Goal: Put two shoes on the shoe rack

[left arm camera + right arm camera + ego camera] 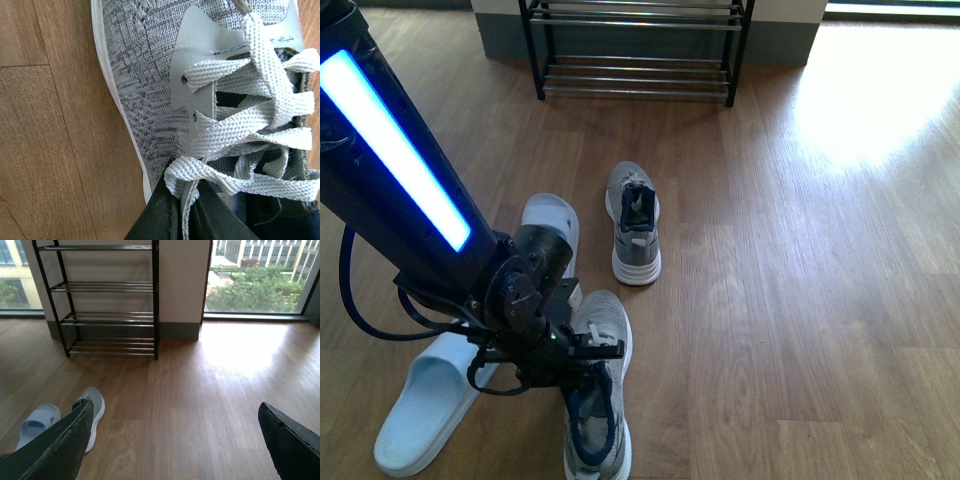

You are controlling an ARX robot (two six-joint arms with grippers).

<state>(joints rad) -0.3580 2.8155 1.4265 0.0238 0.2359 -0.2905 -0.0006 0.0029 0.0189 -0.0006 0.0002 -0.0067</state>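
Note:
One grey sneaker (600,400) lies on the wood floor at the front, toe pointing away. My left gripper (582,352) is shut on it at the lace eyelet edge. In the left wrist view the black fingers (160,220) pinch the grey sneaker (145,85) beside its laces. The second grey sneaker (634,222) stands alone further ahead, toe toward the shoe rack (635,50) at the back wall. The right wrist view shows the shoe rack (107,300) with its shelves bare, part of a sneaker (95,410), and my right gripper (175,440) open over bare floor.
Two pale blue slides lie left of the sneakers, one (425,405) at the front left and one (552,225) beside my left arm. A bright sun patch (880,90) covers the floor at the back right, below a window (260,275).

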